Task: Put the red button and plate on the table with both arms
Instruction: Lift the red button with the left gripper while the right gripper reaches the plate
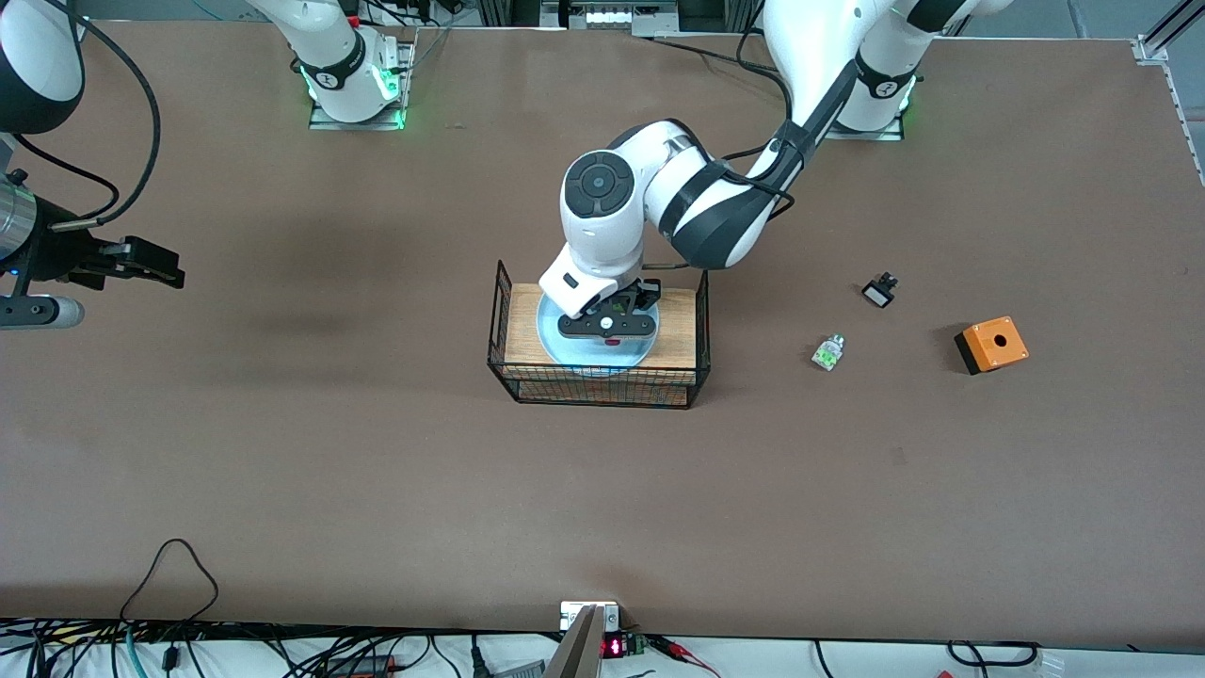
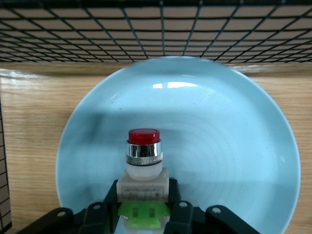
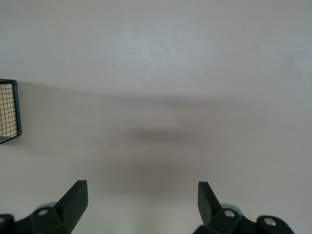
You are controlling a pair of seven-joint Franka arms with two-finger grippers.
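The pale blue plate (image 1: 563,354) lies on the wood top of a black wire rack (image 1: 527,381) at the middle of the brown table (image 1: 377,490). My left gripper (image 1: 607,329) is down over the plate. In the left wrist view its fingers (image 2: 181,212) are shut on the whitish body of the red button (image 2: 144,146), with the plate (image 2: 234,141) under it. I cannot tell whether the button touches the plate. My right gripper (image 1: 172,267) waits open and empty above bare table at the right arm's end; the right wrist view (image 3: 141,195) shows only tabletop between its fingers.
Toward the left arm's end of the table lie a green-and-white part (image 1: 828,352), a small black part (image 1: 879,290) and an orange box with a hole (image 1: 991,345). A corner of the wire rack (image 3: 9,112) shows in the right wrist view.
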